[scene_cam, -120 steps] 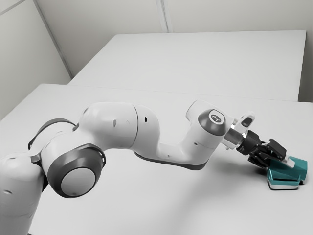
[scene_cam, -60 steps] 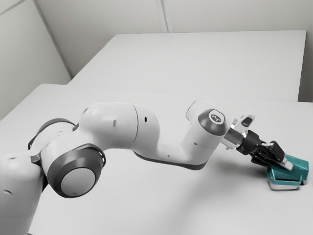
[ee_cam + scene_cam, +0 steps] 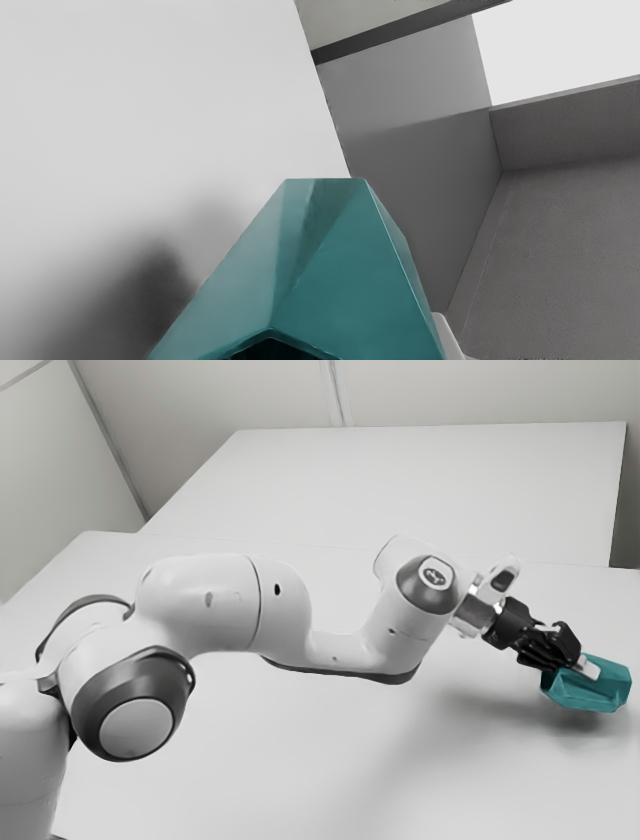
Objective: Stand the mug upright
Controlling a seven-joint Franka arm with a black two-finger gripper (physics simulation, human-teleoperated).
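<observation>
At the exterior view's right, my gripper (image 3: 578, 668) is shut on the teal, faceted mug (image 3: 592, 686), a pale fingertip lying against its near upper side. The mug is on its side, held a little above the table, with a soft shadow under it. In the wrist view the teal mug (image 3: 320, 260) stretches away from my hand, with part of its dark opening close to the hand. A pale finger of the gripper (image 3: 447, 337) shows along one side of it; the opposite finger is hidden.
The white table (image 3: 300, 760) extends under the arm, and its edge runs close past the mug in the wrist view. A second white table surface (image 3: 400, 490) stands behind, with grey walls around.
The mug has risen slightly and rolled in my grip, so the strip along its lower side no longer shows. The arm's links have shifted a little toward the exterior view's left.
</observation>
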